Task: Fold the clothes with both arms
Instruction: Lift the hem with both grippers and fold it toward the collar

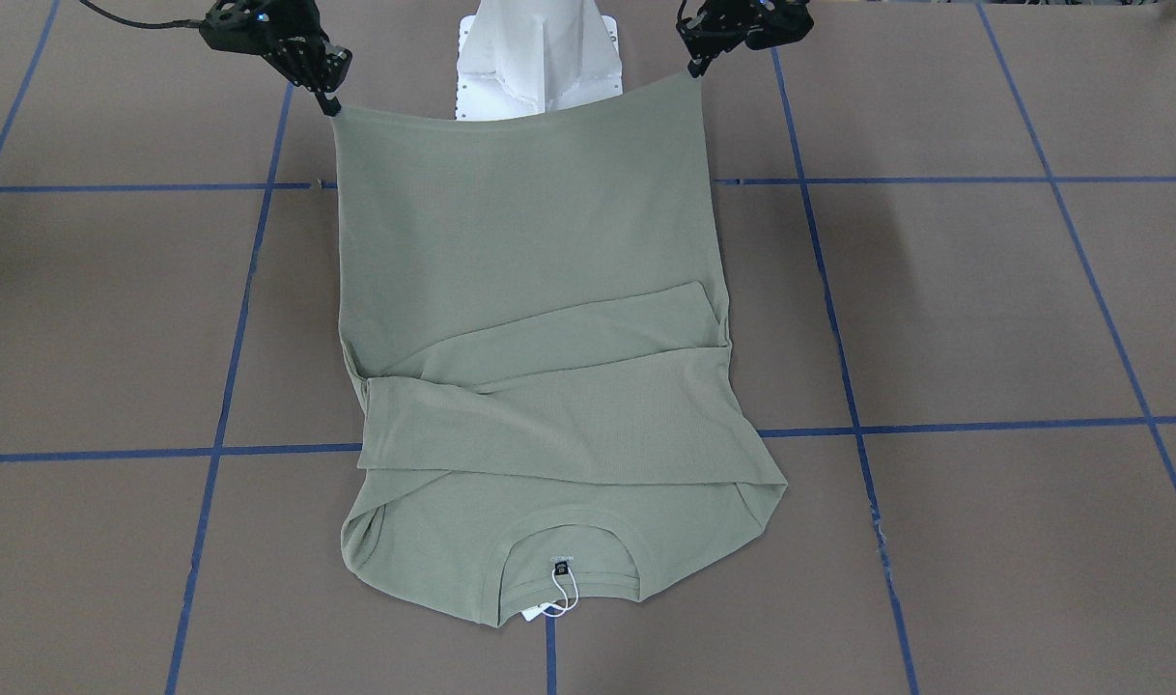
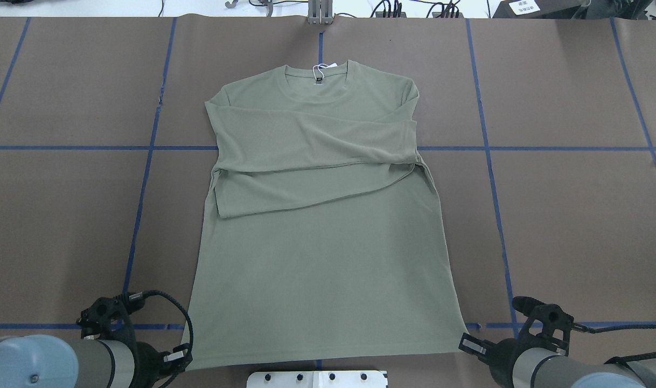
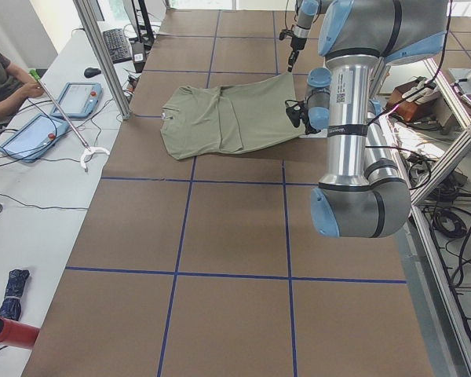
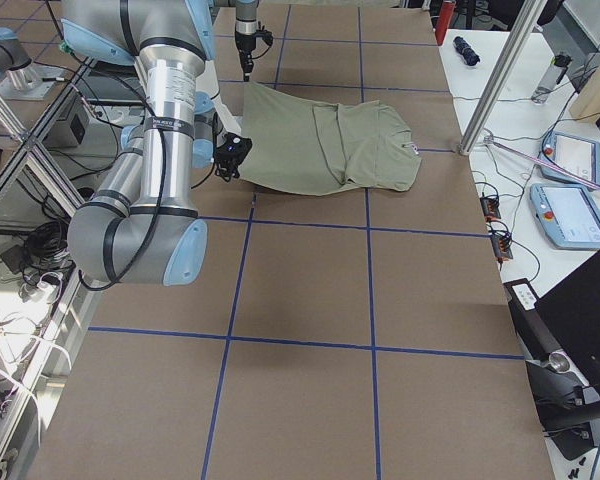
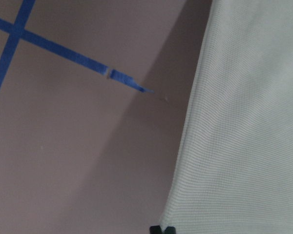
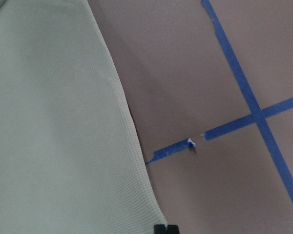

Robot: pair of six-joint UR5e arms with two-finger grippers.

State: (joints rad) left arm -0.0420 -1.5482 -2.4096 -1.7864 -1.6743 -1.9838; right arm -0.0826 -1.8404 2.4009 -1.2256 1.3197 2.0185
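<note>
Nearest me in the overhead view, the left gripper pinches the near-left hem corner of the sage-green long-sleeved shirt, and the right gripper pinches the other corner. I see the hem raised off the brown table. Both sleeves are folded across the chest, with the collar and white hang tag at the far edge.
</note>
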